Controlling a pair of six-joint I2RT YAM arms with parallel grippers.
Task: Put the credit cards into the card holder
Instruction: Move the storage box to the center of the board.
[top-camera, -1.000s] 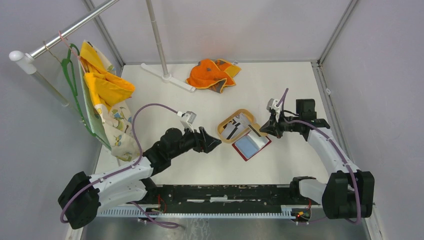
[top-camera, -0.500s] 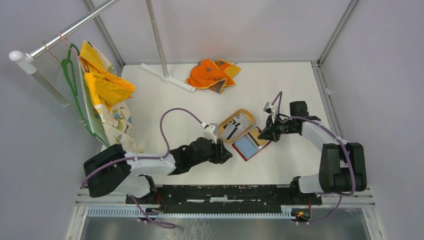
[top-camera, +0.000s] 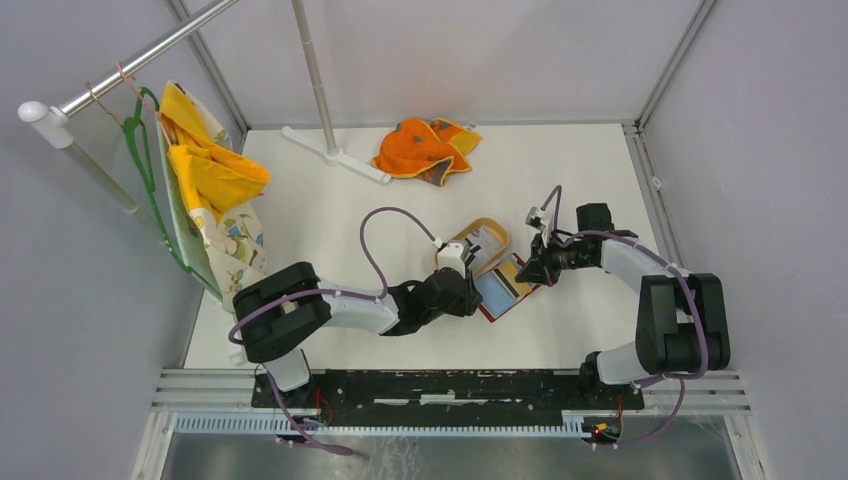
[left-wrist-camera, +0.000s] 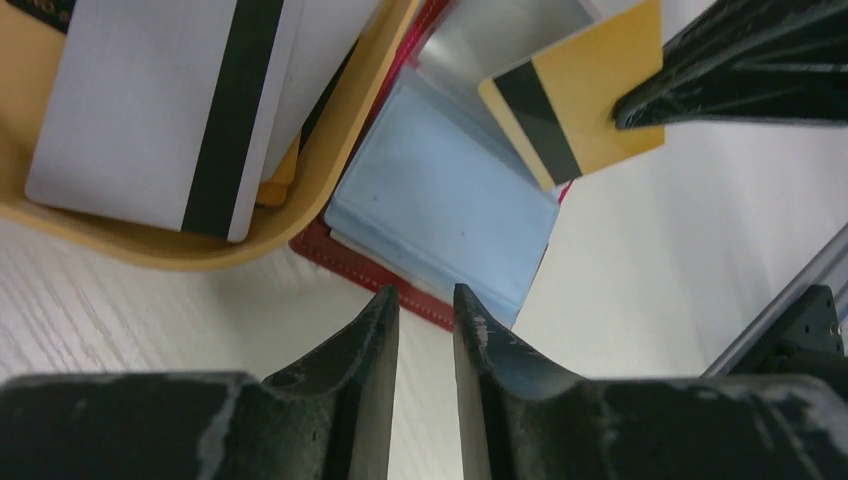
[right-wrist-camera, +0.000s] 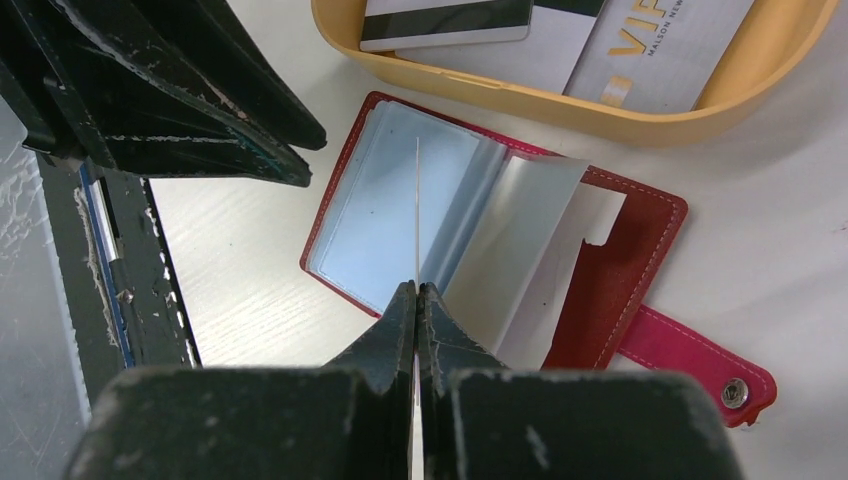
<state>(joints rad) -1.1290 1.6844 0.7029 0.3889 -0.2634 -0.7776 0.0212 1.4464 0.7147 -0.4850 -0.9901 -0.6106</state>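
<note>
**A:** What kind of room is it?

**B:** A white wood-grain counter (top-camera: 330, 220) is boxed in by pale grey walls (top-camera: 480, 50). A rail (top-camera: 140, 60) at the far left carries a yellow cloth (top-camera: 210, 170). An orange cloth (top-camera: 425, 148) lies at the far side.

**A:** And the arms?

**B:** The left arm stretches low across the counter toward the right. Its left hand (left-wrist-camera: 425, 300) points at the near edge of the card holder (left-wrist-camera: 440, 200), jaws a narrow gap apart, with only bare counter showing between them. The right arm is folded, forearm reaching leftward. The right hand (right-wrist-camera: 417, 290) is clamped on a gold card (left-wrist-camera: 575, 115) with a dark stripe.

**A:** Where does that card sit?

**B:** Over the open holder. From the right wrist it shows edge-on, as a thin line among the pale blue sleeves. Whether its lower edge is inside a sleeve, I cannot tell.

**A:** The holder itself?

**B:** It is red and spread open on the counter, with its snap tab (right-wrist-camera: 700, 365) out to one side. It lies just beside the near rim of the tan oval tray (right-wrist-camera: 600, 115).

**A:** What's in the tray?

**B:** The other credit cards (left-wrist-camera: 160, 100), overlapping. They are white and grey ones with black stripes, and one is lettered "VIP".
</note>
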